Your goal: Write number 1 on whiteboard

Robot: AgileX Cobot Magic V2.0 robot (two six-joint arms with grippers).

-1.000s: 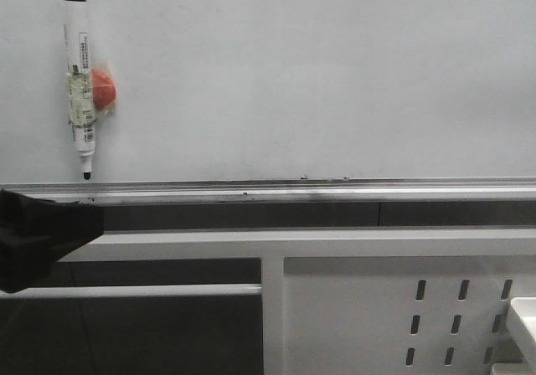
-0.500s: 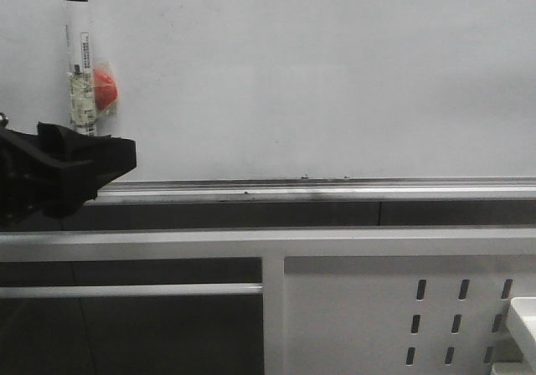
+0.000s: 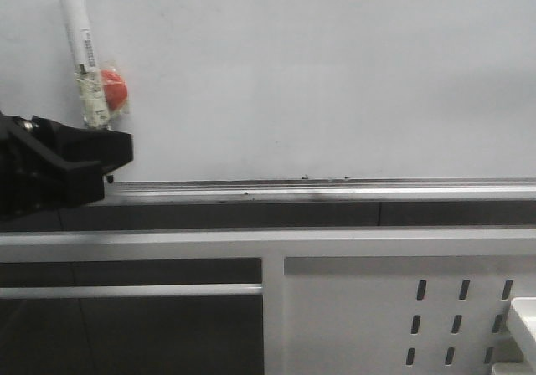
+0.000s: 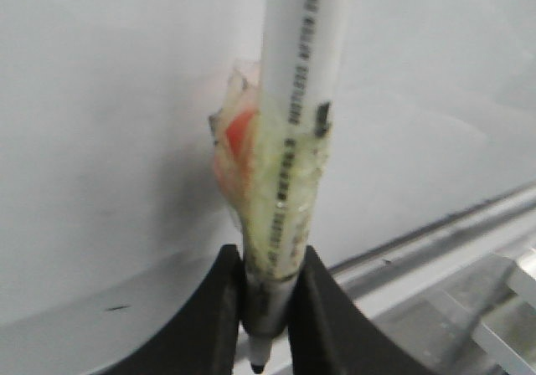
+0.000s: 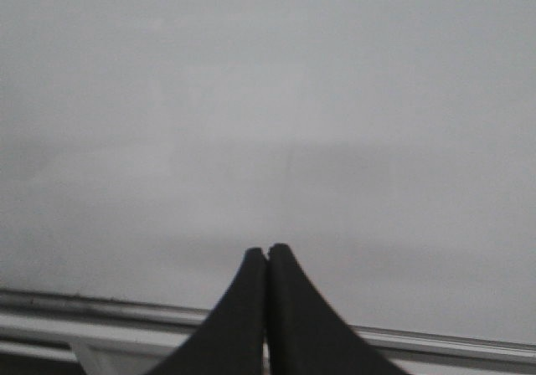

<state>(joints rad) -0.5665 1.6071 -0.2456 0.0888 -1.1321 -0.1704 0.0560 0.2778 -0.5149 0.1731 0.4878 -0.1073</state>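
Note:
The whiteboard (image 3: 335, 74) fills the back of the front view, with its silver rail (image 3: 335, 189) along the bottom edge. No black stroke of a number 1 shows on it. A white marker (image 3: 84, 53) with a black cap end up stands against the board at the far left, leaning a little left, a red lump (image 3: 115, 91) taped to its side. My left gripper (image 3: 113, 153) is shut on the marker's lower end (image 4: 270, 295), the black tip poking out below the fingers. My right gripper (image 5: 267, 254) is shut and empty, facing bare board (image 5: 268, 99) above the rail.
A white frame beam (image 3: 251, 243) runs below the rail. A white perforated metal panel (image 3: 377, 316) stands at the lower right. The corner of a white object (image 3: 523, 321) shows at the right edge.
My left gripper has risen from the lower left up to the marker and shut on its lower end. The marker now leans with its top to the left.

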